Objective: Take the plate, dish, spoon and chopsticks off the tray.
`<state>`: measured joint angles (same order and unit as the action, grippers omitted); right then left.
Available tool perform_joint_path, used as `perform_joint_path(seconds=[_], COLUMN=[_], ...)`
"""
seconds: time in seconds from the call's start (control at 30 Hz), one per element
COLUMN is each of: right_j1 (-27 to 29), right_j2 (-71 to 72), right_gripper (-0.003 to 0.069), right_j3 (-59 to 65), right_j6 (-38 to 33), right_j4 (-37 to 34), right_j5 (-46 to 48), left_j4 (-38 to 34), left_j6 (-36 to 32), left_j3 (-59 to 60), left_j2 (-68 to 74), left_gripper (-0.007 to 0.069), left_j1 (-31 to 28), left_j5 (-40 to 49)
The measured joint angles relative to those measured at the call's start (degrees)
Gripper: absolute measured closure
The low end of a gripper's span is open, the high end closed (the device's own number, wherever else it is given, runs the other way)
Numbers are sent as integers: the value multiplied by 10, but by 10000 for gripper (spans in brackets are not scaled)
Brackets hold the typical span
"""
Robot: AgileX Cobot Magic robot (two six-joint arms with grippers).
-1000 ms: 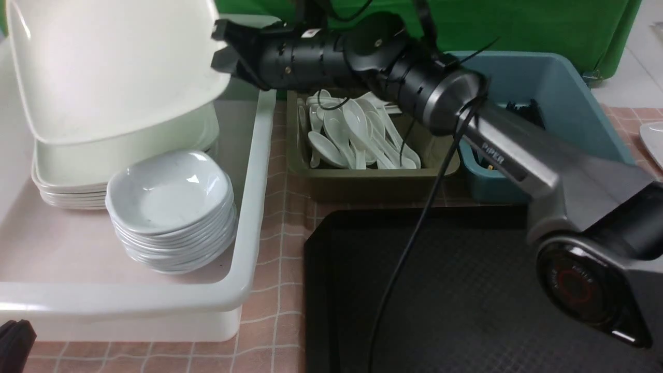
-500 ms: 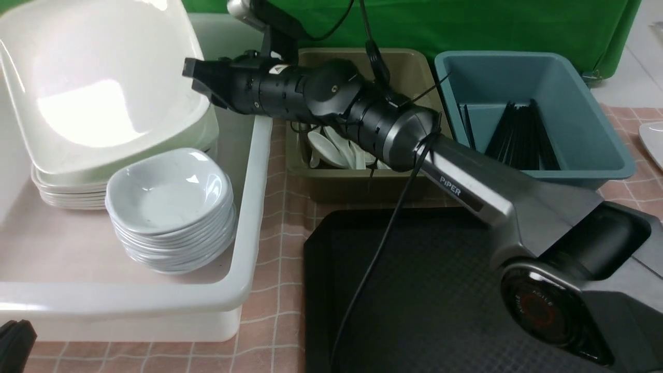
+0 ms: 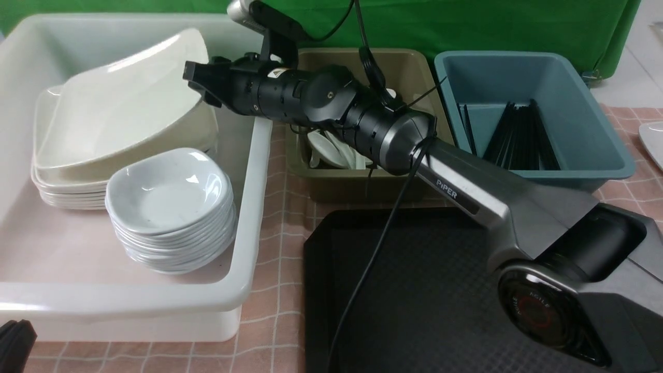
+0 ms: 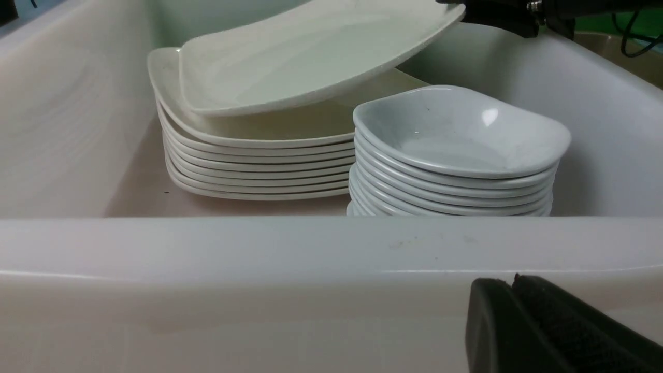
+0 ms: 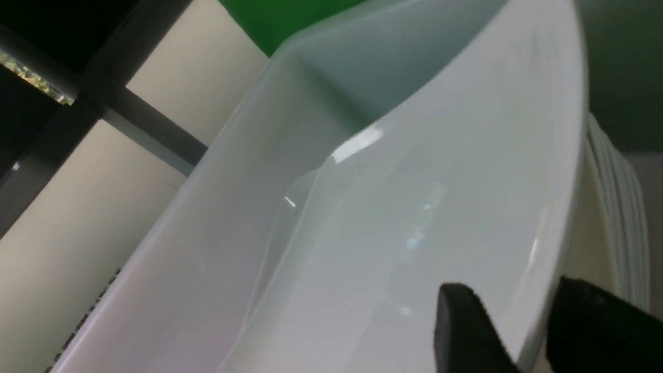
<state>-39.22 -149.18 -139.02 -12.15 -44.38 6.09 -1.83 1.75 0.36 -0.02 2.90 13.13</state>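
The large white square plate [image 3: 124,119] lies tilted on a stack of like plates inside the white tub [image 3: 251,207]. Its raised corner points at my right gripper [image 3: 196,85]. In the right wrist view the plate's [image 5: 414,233] rim runs between the spread fingers of the right gripper [image 5: 518,290], with a gap beside it, so the gripper is open. My left gripper [image 4: 510,282] is shut and empty, low outside the tub's near wall. The black tray [image 3: 440,311] shows nothing on its visible part. Small dishes [image 3: 168,191] are stacked next to the plates.
An olive tub [image 3: 362,186] behind the tray holds several white spoons [image 3: 331,147]. A blue tub [image 3: 595,150] to its right holds black chopsticks [image 3: 518,137]. My right arm [image 3: 466,197] stretches across the tray's far right corner and the olive tub. A green backdrop closes off the rear.
The plate has dropped from a steep upright tilt to rest on the plate stack. The right gripper's jaws have opened around its rim. The left gripper has not moved.
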Motion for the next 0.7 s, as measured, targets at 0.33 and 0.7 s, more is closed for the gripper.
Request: perform_joint_path(seconds=[0.33,0.7], right_j1=[3,35], right_j2=[45,228], right_gripper=[256,534], right_j3=[-1,-1], right_j6=[-1,-1], right_j4=[97,181], right_j5=[80,433], left_j4=[0,0], left_j6=[0,0], left_j3=[0,0], left_j2=[0,0], left_gripper=[603,603], left_j1=[0,0], left_j5=[0,0])
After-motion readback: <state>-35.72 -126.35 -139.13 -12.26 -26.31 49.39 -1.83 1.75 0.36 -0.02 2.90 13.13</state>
